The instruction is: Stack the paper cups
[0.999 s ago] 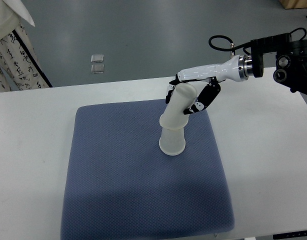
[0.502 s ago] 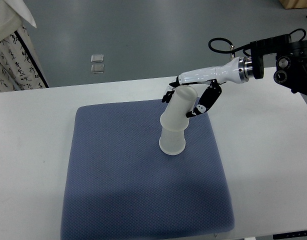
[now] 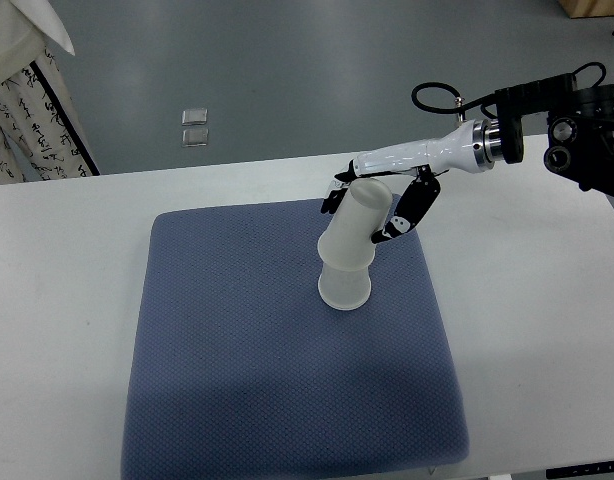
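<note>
Two translucent white paper cups stand upside down on the blue mat. The lower cup rests on its rim near the mat's middle right. The upper cup sits over it, tilted so its closed end leans up and to the right. My right hand reaches in from the right on a white forearm and is shut on the upper cup's closed end, with fingers on its far left side and the thumb on its right. The left arm does not show.
The mat lies on a white table. A person in a patterned garment stands at the top left, beyond the table's far edge. Two small clear items lie on the grey floor.
The upper cup has slid lower over the bottom cup and still leans right. My right hand's grip has shifted, leaving the cup's closed end more exposed.
</note>
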Robot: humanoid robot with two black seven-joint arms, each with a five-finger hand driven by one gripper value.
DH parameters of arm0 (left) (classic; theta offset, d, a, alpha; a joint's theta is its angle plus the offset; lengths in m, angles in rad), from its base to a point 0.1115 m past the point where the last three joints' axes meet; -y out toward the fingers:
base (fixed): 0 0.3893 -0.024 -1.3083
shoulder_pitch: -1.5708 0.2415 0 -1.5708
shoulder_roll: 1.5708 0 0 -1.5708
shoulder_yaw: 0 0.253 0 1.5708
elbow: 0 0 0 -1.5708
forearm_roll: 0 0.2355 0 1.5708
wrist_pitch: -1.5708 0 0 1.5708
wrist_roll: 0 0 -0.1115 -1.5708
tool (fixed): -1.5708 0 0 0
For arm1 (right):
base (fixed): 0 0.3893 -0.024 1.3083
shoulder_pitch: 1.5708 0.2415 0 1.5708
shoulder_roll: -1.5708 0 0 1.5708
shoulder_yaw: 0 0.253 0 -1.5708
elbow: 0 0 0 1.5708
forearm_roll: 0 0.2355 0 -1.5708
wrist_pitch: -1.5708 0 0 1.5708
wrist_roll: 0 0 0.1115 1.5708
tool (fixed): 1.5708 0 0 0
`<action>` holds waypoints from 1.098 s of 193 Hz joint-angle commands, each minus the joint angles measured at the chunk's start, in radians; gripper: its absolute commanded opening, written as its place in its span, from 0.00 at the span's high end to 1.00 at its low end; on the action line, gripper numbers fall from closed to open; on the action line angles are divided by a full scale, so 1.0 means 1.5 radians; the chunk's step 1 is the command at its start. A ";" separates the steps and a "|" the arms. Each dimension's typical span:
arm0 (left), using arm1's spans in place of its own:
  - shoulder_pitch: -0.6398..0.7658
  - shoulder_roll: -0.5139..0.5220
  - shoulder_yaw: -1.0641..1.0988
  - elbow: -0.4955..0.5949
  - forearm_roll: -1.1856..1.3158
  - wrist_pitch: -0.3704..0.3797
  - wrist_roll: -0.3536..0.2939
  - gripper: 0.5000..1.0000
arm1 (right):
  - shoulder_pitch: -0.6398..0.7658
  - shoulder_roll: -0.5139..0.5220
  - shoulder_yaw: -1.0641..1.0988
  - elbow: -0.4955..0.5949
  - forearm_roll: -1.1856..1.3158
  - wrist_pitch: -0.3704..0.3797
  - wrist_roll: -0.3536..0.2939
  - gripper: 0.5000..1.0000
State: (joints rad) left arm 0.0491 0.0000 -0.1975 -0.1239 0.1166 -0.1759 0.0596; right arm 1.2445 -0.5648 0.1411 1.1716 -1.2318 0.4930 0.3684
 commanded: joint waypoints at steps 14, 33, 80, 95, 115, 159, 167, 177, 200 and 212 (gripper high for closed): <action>0.000 0.000 0.000 0.001 0.000 0.001 0.000 0.00 | -0.005 0.009 0.001 0.000 0.000 0.000 -0.014 0.26; 0.000 0.000 0.001 0.000 0.000 0.000 0.000 0.00 | -0.008 0.010 0.002 -0.001 0.002 -0.003 -0.014 0.20; 0.000 0.000 0.001 0.001 0.000 0.000 0.000 0.00 | -0.003 0.000 0.015 -0.016 0.048 0.003 -0.013 0.17; 0.000 0.000 0.000 0.000 0.000 0.000 0.000 0.00 | -0.002 -0.001 0.015 -0.036 0.101 0.004 -0.013 0.18; 0.000 0.000 0.000 0.000 0.000 0.001 0.000 0.00 | -0.005 0.004 0.014 -0.071 0.202 -0.001 -0.014 0.18; 0.000 0.000 0.000 0.000 0.000 0.000 0.000 0.00 | -0.029 0.029 0.013 -0.158 0.489 -0.021 -0.060 0.17; 0.000 0.000 0.000 0.000 0.000 0.000 0.000 0.00 | -0.036 0.035 0.013 -0.172 0.546 -0.027 -0.075 0.18; 0.000 0.000 0.000 0.001 0.000 0.000 0.000 0.00 | -0.049 0.043 0.014 -0.188 0.616 -0.040 -0.094 0.18; 0.000 0.000 0.001 0.000 0.000 0.000 0.000 0.00 | -0.087 0.066 0.014 -0.206 0.759 -0.089 -0.129 0.18; 0.000 0.000 0.000 0.000 0.000 0.000 0.000 0.00 | -0.111 0.079 0.016 -0.218 0.826 -0.116 -0.144 0.18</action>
State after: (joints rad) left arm 0.0491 0.0000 -0.1974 -0.1237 0.1166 -0.1759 0.0601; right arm 1.1329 -0.4777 0.1623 0.8707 -0.1663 0.3831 0.1921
